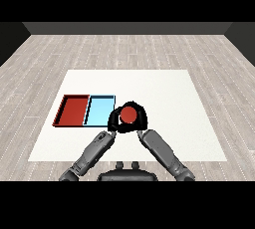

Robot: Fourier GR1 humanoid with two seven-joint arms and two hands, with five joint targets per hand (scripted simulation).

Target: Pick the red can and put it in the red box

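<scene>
The red can (pixel 129 115) shows its round top just right of the light blue tray (pixel 99 110), near the table's front. My right hand (pixel 142 120) is curled round the can, dark fingers wrapping its far and right sides. My left hand (pixel 113 121) sits close against the can's left side, merging with the other hand's dark shape. The red tray (pixel 72 110) lies left of the blue one, with nothing in it. Whether the can stands on the table or is lifted cannot be told.
The white table (pixel 164 93) stretches wide behind and to the right of the hands. Both trays lie side by side at the left. Grey wooden floor (pixel 127 49) surrounds the table.
</scene>
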